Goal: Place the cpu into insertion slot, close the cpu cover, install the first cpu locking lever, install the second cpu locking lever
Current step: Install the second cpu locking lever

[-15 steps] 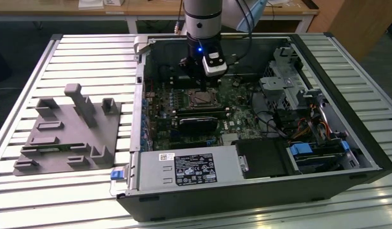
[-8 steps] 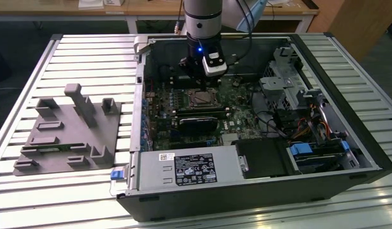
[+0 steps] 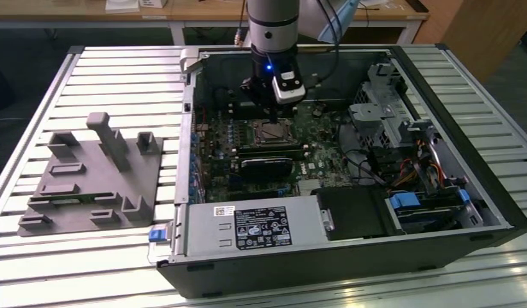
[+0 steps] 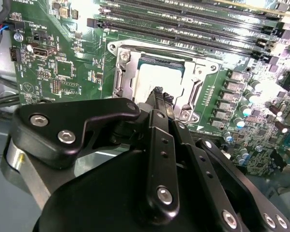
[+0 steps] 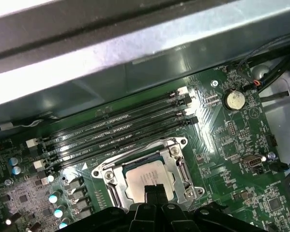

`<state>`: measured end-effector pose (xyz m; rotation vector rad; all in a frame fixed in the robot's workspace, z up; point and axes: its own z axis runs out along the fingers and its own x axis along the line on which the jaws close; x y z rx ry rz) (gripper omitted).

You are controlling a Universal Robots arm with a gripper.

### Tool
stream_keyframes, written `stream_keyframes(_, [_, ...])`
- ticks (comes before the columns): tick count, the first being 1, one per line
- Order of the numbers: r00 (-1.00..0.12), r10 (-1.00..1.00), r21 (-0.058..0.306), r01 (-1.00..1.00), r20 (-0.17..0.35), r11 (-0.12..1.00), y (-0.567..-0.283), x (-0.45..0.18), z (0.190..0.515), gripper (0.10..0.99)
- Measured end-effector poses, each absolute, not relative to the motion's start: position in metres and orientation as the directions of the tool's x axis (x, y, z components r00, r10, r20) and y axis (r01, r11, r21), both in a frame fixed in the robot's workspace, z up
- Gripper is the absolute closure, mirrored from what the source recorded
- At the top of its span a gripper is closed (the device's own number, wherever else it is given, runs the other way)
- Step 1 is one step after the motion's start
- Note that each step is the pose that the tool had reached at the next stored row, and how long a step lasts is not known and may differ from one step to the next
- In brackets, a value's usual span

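gripper tips together, nothing held (just over cpu) | cpu flat, face up, sq. w/ insertion slot

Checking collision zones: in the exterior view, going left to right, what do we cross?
Grey fixture block → insertion slot → silver drive cage.

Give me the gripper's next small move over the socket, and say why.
Probably a short, slow drop straight down. In the first wrist view the gripper is shut and holds nothing, with its tips over the near edge of the cpu. The cpu already lies framed by the cpu cover, so easing down would likely bring the tips onto that edge.
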<state>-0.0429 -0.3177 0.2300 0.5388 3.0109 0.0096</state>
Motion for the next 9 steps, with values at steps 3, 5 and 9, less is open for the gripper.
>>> stream_keyframes(3, [-0.935, 0.346, 0.021, 0.346, -0.08, 0.938, -0.322, -0.043, 0.23, 0.98])
stream_keyframes(5, [-0.935, 0.346, 0.021, 0.346, -0.08, 0.938, -0.325, -0.043, 0.23, 0.98])
stream_keyframes(9, [-0.935, 0.346, 0.021, 0.346, -0.08, 0.938, -0.332, -0.042, 0.23, 0.98])
